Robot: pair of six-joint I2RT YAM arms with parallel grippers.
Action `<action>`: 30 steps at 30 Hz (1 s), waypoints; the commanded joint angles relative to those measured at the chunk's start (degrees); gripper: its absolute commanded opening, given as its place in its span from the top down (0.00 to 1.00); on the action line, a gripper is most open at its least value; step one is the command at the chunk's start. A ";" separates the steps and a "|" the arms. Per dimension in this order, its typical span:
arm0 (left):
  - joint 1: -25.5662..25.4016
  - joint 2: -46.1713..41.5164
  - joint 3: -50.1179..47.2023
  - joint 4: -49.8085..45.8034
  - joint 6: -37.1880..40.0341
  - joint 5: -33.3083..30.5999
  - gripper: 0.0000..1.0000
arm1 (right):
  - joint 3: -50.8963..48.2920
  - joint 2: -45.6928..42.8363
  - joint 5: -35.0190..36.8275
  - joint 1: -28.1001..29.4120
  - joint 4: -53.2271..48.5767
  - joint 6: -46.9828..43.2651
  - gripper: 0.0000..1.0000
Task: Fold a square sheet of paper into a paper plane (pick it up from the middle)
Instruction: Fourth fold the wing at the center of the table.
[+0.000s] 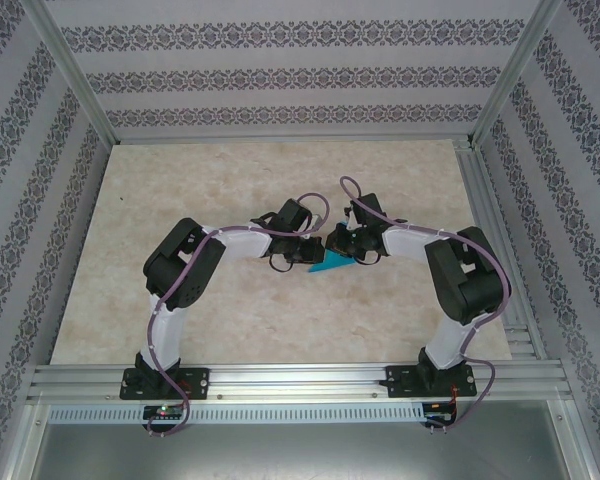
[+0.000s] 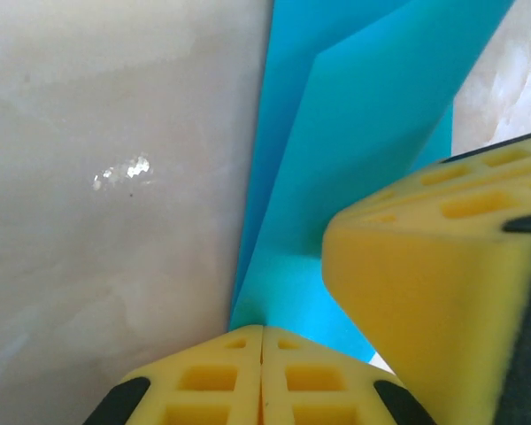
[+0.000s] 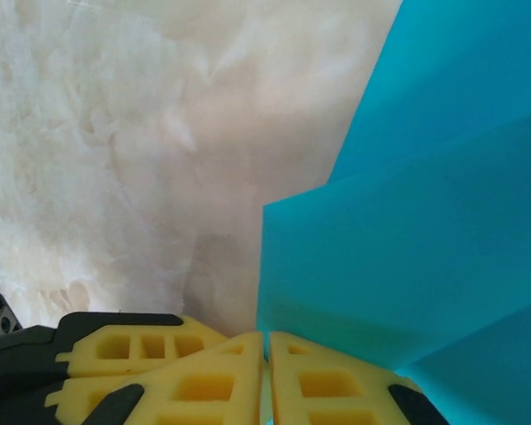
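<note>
We see the sheet of paper (image 1: 332, 264) near the middle of the table (image 1: 180, 190), caught between the two tools where the arms meet. The left tool (image 2: 262, 379) has its yellow fingers pressed together on a low corner of the sheet. The right tool (image 3: 266, 382) is likewise closed, with a thin teal edge running into the seam between its fingers. We judge both to be pinching paper.

The sheet is thin and light, so we expect it to load the arms hardly at all, but to bend, slip and crease at the least pull. It already lies in folded layers. We judge the safest hold to be along a folded edge, where the layers stiffen one another, with both tools moving together so nothing tears.

From above we get the sheet's place and how close the tools stand, though the paper is a small teal sliver there. The left wrist camera adds the overlapping flaps and one pad (image 2: 425, 292) of the right tool just beside the left fingers; the right wrist camera adds the stepped edges of the layers against the table
</note>
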 commanded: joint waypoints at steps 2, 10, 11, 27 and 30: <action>-0.22 3.95 -1.38 -8.01 1.20 -5.57 0.92 | -1.33 2.30 -0.47 -1.09 2.64 0.14 0.89; -0.22 3.96 -1.43 -8.37 1.47 -5.78 0.92 | -1.26 4.72 -0.17 -1.81 3.18 -0.45 0.88; -0.28 3.96 -1.43 -8.52 1.57 -5.88 0.92 | -1.19 4.15 -0.22 -2.00 3.07 -0.50 0.88; -0.24 4.11 -1.25 -10.06 3.37 -6.09 0.92 | 1.90 5.96 -1.54 -5.66 1.38 -3.24 0.84; -0.24 4.12 -1.16 -10.41 3.75 -6.14 0.92 | 2.38 4.96 -1.28 -6.07 0.92 -3.23 0.85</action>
